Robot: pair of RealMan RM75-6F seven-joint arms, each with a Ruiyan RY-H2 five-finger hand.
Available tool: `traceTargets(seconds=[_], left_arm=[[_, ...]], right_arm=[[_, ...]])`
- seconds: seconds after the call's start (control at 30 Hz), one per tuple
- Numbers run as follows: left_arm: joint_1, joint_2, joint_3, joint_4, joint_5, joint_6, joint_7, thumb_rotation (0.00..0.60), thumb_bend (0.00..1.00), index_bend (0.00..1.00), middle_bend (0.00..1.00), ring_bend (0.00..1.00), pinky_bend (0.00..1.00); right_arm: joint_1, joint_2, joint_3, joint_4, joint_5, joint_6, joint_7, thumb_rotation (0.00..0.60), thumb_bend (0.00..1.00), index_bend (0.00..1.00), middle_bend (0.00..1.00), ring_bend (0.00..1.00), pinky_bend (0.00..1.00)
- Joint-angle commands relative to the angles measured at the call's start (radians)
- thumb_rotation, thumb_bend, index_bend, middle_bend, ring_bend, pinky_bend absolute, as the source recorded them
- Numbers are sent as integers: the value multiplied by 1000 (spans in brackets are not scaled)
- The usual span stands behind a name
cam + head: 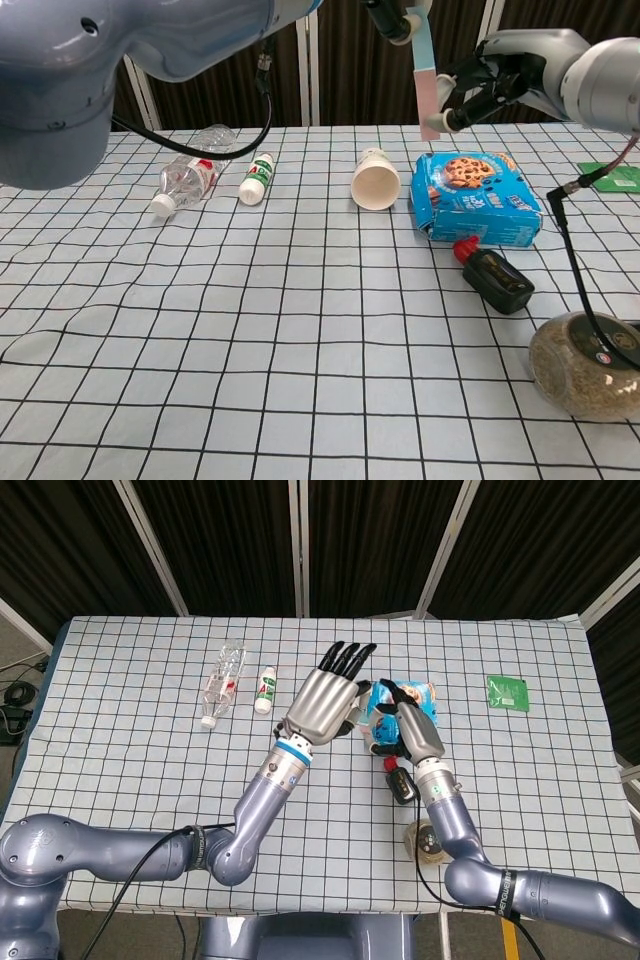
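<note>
Right now both hands are raised above the cookie box (478, 196): the left hand (327, 702) and the right hand (497, 82) pinch a pink-and-blue strip (427, 70) between them. Next likely demands careful release.

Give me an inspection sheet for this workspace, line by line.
Surface: table under a checked cloth, slightly wrinkled.
Job's things: blue-and-pink strip hanging upright between the hands, off the table.
Clutter: cookie box; white cup on its side; red-capped bottle; grain jar; clear bottle and small white bottle, both lying; green packet.
Hands: left hand raised, fingers extended; right hand fingers at the strip's lower end; grip unclear.
Cables: black cable running from the right arm down to the jar.
Surroundings: dark curtains, pale poles.
</note>
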Motion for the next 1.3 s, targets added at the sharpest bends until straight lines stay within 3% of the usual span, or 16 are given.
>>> traceTargets(seconds=[0.03, 0.27, 0.47, 0.57, 0.6, 0.63, 0.67, 0.7, 0.73, 0.77, 0.97, 1.2, 1.3], left_arm=[[7, 17, -9, -17, 4, 10, -2, 600, 628, 887, 0, 0, 0], [44, 78, -11, -70, 11, 31, -7, 600, 628, 887, 0, 0, 0], [130, 162, 43, -137, -9, 25, -35, 600, 628, 887, 0, 0, 0], [168, 202, 80, -173, -22, 2, -47, 600, 606, 863, 0, 0, 0], [184, 227, 100, -194, -31, -18, -50, 600, 565, 819, 0, 0, 0], [193, 245, 112, -208, -39, -34, -53, 600, 449, 691, 0, 0, 0], [203, 264, 126, -224, -58, -52, -53, 600, 264, 430, 0, 0, 0], [213, 284, 138, -242, -74, -67, -53, 600, 144, 258, 0, 0, 0], [226, 307, 155, -256, -77, -73, -52, 600, 10, 53, 0, 0, 0], [237, 319, 168, -262, -62, -70, -56, 600, 0, 0, 0, 0, 0], [340, 379, 230, -299, 85, 8, -129, 600, 0, 0, 0, 0, 0], [532, 508, 352, -360, 299, 149, -239, 600, 0, 0, 0, 0, 0], [607, 558, 406, -374, 381, 205, -269, 600, 0, 0, 0, 0, 0]], right_arm=[[-9, -5, -36, 27, 3, -13, -18, 600, 416, 793, 38, 0, 0], [-34, -22, -102, 74, -32, -28, -35, 600, 415, 797, 38, 0, 0], [-54, -16, -120, 67, -81, -11, -44, 600, 413, 792, 38, 0, 0], [-63, -10, -123, 60, -101, -12, -40, 600, 350, 647, 24, 0, 0], [-67, -6, -127, 57, -110, -13, -40, 600, 242, 499, 13, 0, 0], [-70, -3, -130, 55, -116, -13, -42, 600, 124, 324, 3, 0, 0], [-72, 0, -133, 52, -123, -13, -45, 600, 56, 219, 0, 0, 0], [-75, 4, -136, 48, -131, -13, -46, 600, 3, 103, 0, 0, 0], [-81, 9, -139, 43, -144, -11, -44, 600, 0, 39, 0, 0, 0], [-86, 13, -141, 38, -157, -6, -40, 600, 0, 21, 0, 0, 0], [-136, 58, -172, 33, -276, 40, -21, 600, 0, 2, 0, 0, 0], [-266, 183, -290, 146, -667, 147, 163, 600, 0, 16, 0, 0, 0], [-315, 219, -331, 204, -781, 219, 223, 600, 0, 26, 0, 0, 0]])
